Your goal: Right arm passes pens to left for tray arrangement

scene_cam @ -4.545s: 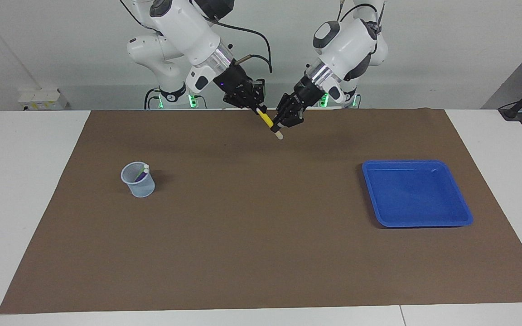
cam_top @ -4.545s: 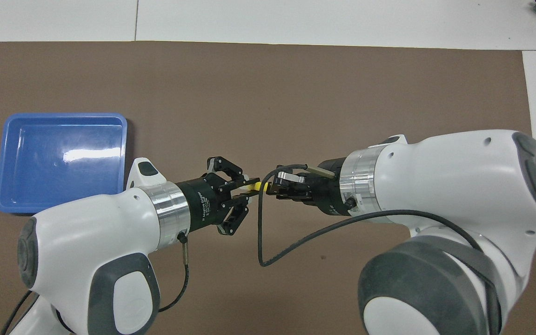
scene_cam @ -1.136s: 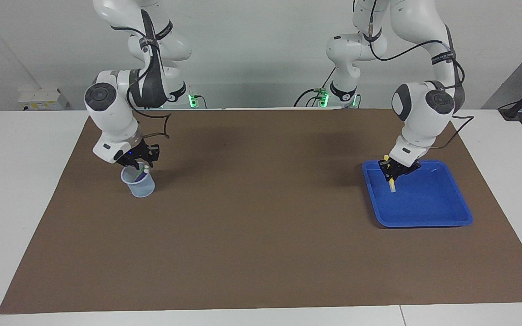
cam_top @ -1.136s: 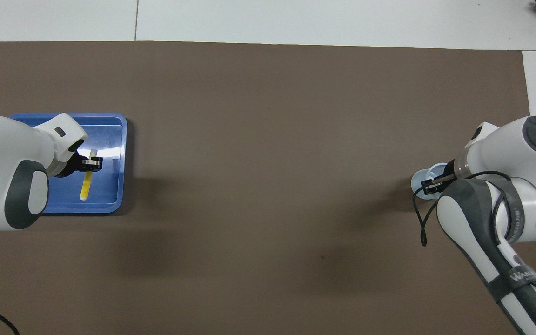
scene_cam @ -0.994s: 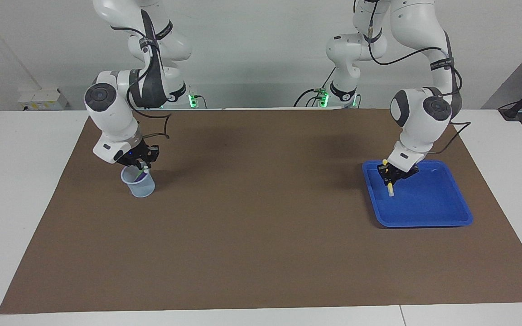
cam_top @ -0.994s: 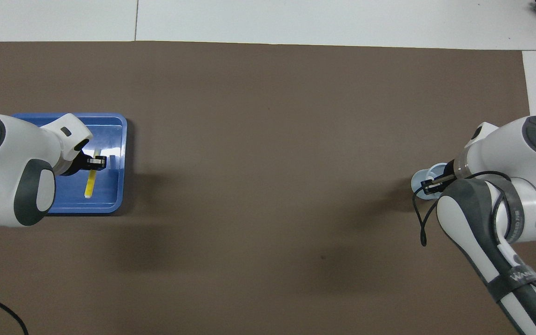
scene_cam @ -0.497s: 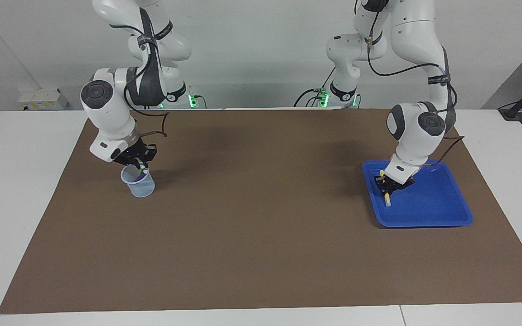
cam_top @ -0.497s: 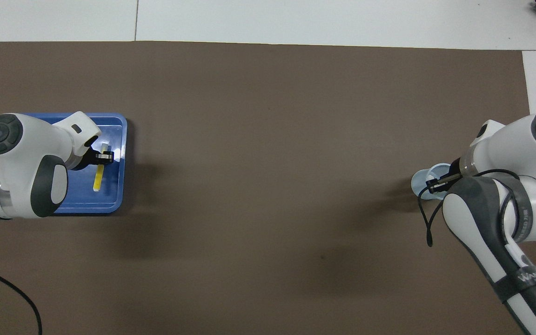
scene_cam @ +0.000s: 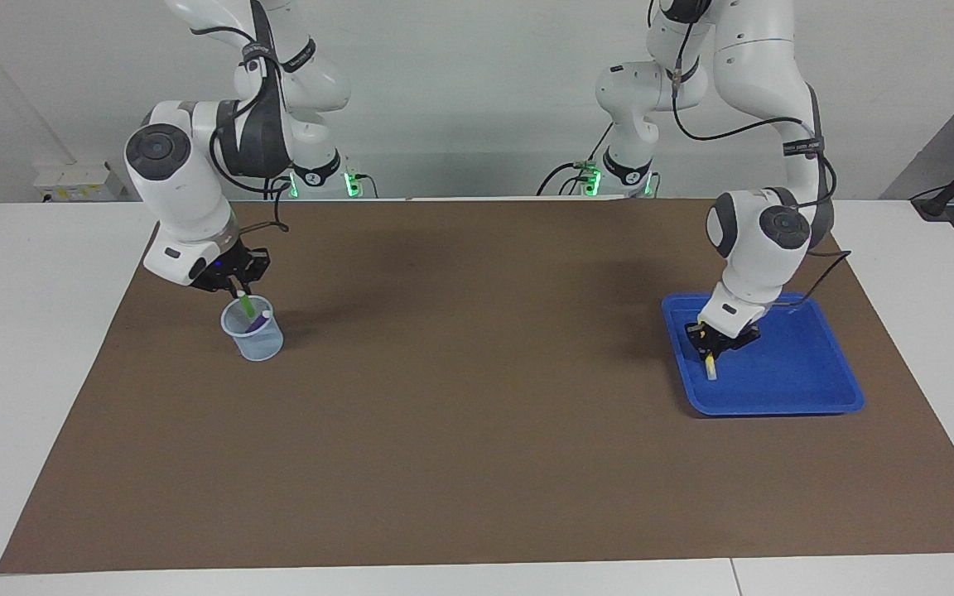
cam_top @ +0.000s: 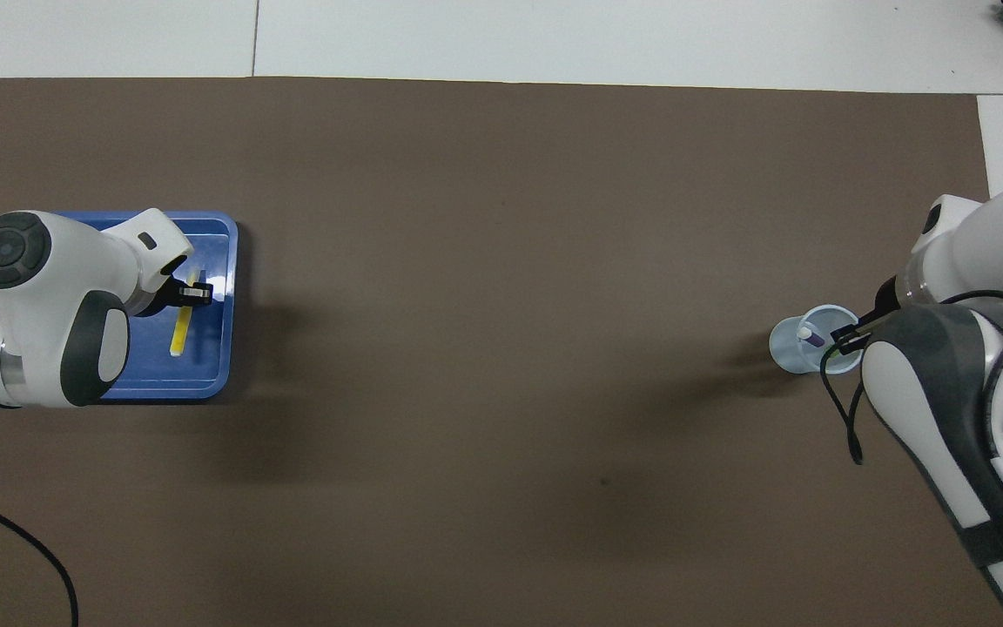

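Plain white wall up top, white tabletop (scene_cam: 46, 348) with a big brown mat (scene_cam: 477, 430) over it. From the facing view, the right gripper (scene_cam: 234, 285) sits just over the pale plastic cup (scene_cam: 253, 331), jaws clamped on the green pen (scene_cam: 245, 304), which is tilted and partly out of the cup. The purple pen (scene_cam: 259, 322) leans inside the cup. At the left arm's end, the left gripper (scene_cam: 709, 348) is down in the blue tray (scene_cam: 825, 397), jaws pinched on the yellow pen (scene_cam: 710, 365), whose pale tip looks to be touching the tray floor near the rim toward the table's middle.

From overhead, the tray (cam_top: 205, 387) shows the yellow pen (cam_top: 179, 333) running lengthwise under the left gripper (cam_top: 195, 294). The cup (cam_top: 787, 348) has the purple pen (cam_top: 808, 336) poking up, and the right gripper (cam_top: 848, 338) is at its rim; the green pen is mostly hidden there.

These pens are probably super light, stiff and a bit slick plastic, so nothing fragile. Best bet is grabbing mid-barrel or near the upper end, which leaves room for the other jaws during a handoff. The cup looks light enough to tip if a pen drags on it.
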### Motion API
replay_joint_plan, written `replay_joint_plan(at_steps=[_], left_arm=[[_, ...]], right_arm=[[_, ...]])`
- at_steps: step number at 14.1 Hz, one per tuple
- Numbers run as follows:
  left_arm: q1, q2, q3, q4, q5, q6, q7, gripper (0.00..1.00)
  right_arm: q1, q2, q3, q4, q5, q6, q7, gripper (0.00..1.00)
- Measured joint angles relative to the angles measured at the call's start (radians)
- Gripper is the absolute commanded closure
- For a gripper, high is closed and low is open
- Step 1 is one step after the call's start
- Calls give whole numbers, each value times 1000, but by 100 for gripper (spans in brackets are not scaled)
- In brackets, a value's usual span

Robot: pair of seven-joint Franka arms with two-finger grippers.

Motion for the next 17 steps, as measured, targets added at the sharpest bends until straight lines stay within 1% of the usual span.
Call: replay_joint_plan(at_steps=[1,2,4,7,9,10,11,12,13,15,17], left_arm=[[0,3,-3,1,0,0,0,55],[-1,7,-6,4,0,0,0,45],[-2,11,-12,8,0,0,0,40],[-2,12,-13,20,-6,-1,-1,26],[-2,13,-12,34,-57,-14,-2,25],[-2,14,-10,49,-83,-38,-2,21],[-1,15,-6,76,-112,-81,-2,20],[-1,17,-8,111,-136,-136,-2,15],[-2,18,-10,150,-150,-195,-5,8],[-2,18,-13,214,-156,-284,-38,7],[-3,19,-18,258,-167,-343,-83,7]], right_arm=[[3,-1,2,29,-1,-29,-10,100],[4,-1,7,60,-1,-58,-26,100],[17,-2,12,127,-1,-123,-49,100],[47,-9,24,200,7,-192,-50,100],[53,-14,36,221,49,-206,-50,100],[55,-16,41,225,75,-207,-47,100],[54,-16,48,227,110,-207,-33,100],[54,-16,56,229,147,-207,-5,100],[55,-16,69,231,184,-207,38,100],[55,-17,103,234,266,-206,146,100],[56,-22,128,236,362,-198,259,100]])
